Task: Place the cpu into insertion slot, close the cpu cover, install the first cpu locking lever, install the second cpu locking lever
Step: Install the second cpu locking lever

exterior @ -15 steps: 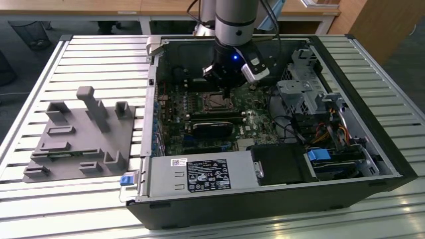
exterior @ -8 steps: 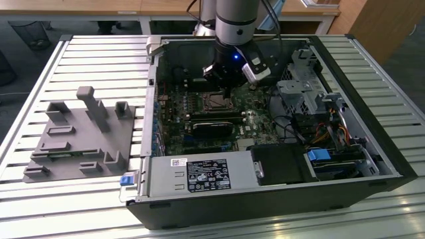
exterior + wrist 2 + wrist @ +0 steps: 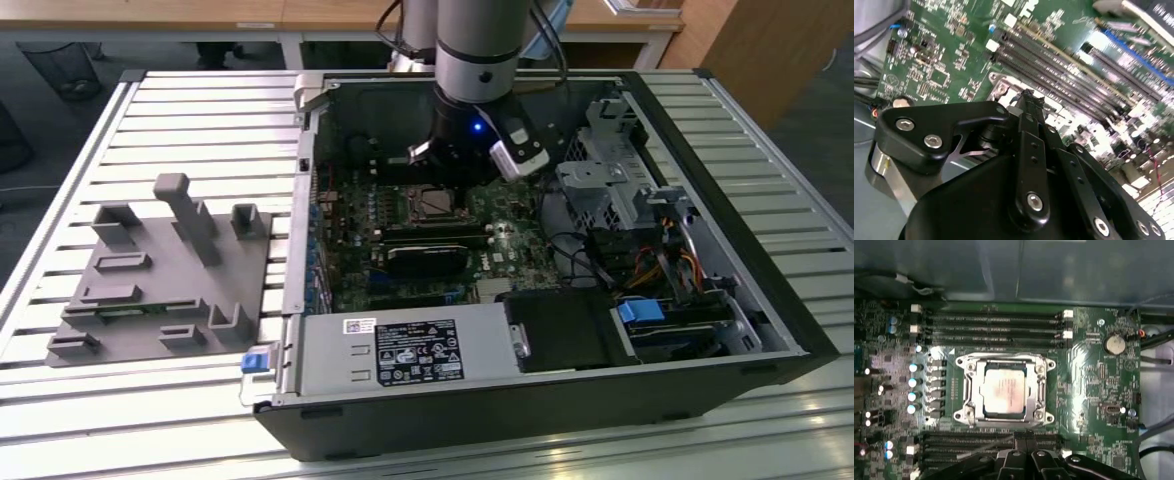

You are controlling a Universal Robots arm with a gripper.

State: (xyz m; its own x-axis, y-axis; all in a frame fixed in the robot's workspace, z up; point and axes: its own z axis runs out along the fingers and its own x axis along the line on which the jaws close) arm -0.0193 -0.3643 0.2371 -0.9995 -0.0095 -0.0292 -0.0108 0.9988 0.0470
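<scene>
The cpu [image 3: 1005,394] lies flat in the insertion slot [image 3: 1005,416], and the cpu cover [image 3: 1040,390] frames it, its silvery border lying around the chip with the chip's beige top showing through the window. The slot sits on the green motherboard [image 3: 1094,390] between two banks of long black memory slots [image 3: 994,325]. In the first wrist view the pincer [image 3: 1025,439] hangs over the bank on the near side of the socket, its two fingertips pressed together and holding nothing. The exterior view shows the open computer case [image 3: 747,300] on the slatted worktop [image 3: 174,110], with the arm [image 3: 474,60] reaching down into it, and a grey fixture block [image 3: 160,280] near the worktop's edge at the exterior view's left.
</scene>
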